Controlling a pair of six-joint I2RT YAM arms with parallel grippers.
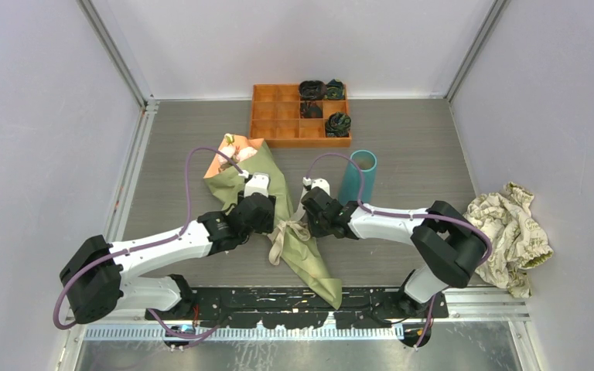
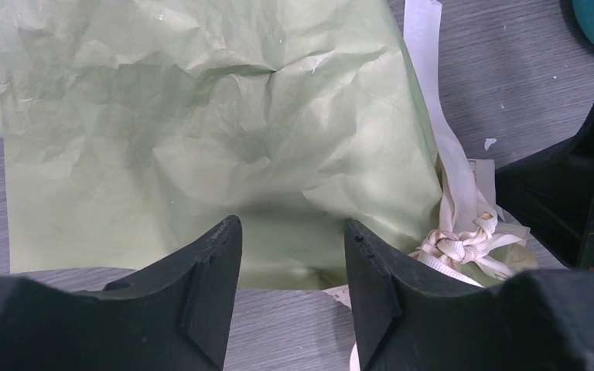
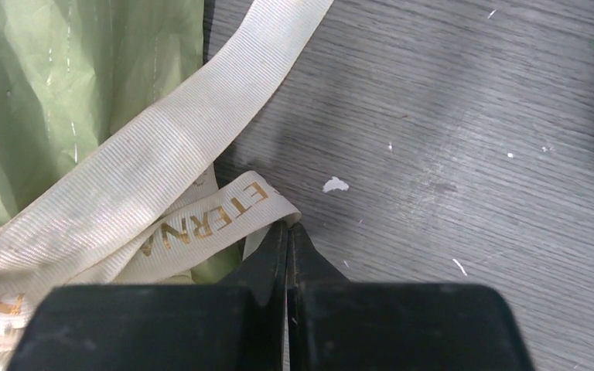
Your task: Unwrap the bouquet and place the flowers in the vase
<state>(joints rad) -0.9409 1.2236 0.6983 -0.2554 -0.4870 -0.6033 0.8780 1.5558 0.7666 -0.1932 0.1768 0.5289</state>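
Your right end effector (image 3: 287, 232) is pinched shut on the printed tail of the cream ribbon (image 3: 147, 178); the left end effector (image 2: 294, 259) stands half open, empty, over the bouquet (image 1: 313, 267), which lies flat just beside the vase (image 1: 358, 176). You're untying: next, pull that tail toward the vase until the knot (image 2: 464, 243) slips.

The grey wood-grain table (image 1: 418, 147) carries a bouquet (image 1: 313, 267) lying flat at centre, a vase (image 1: 358, 178) upright just beside it, an orange tray (image 1: 274, 112) at the far edge and a crumpled cloth (image 1: 506, 232) at the right edge.
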